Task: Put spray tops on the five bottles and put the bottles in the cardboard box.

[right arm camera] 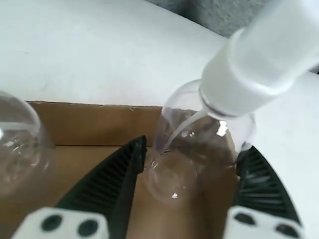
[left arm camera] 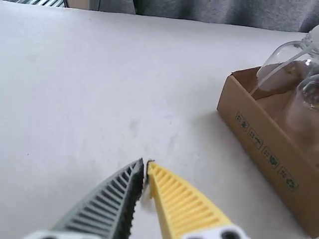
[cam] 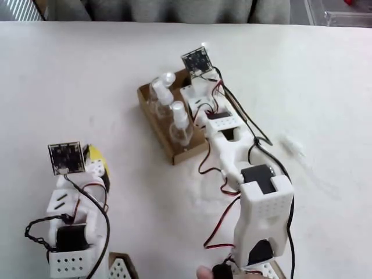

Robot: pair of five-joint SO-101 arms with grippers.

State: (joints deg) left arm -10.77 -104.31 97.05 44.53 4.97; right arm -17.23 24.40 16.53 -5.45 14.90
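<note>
The cardboard box (cam: 152,107) lies at the table's centre with three clear bottles along its left side, two close together at the far end (cam: 161,90) and one nearer the front (cam: 181,123), all with white spray tops. My right gripper (right arm camera: 194,147) is over the box's far end, shut on a tilted clear bottle (right arm camera: 199,129) with a white spray top (right arm camera: 264,59); black fingers (right arm camera: 122,174) press both its sides. Another bottle (right arm camera: 17,144) stands beside it. My left gripper (left arm camera: 144,172) hovers over bare table left of the box (left arm camera: 269,149), shut with nothing held.
The right arm (cam: 261,209) and its red and black cables stretch from the near right edge to the box. A small clear item (cam: 293,145) lies on the table to the right. The left arm's base (cam: 70,244) sits at the near left.
</note>
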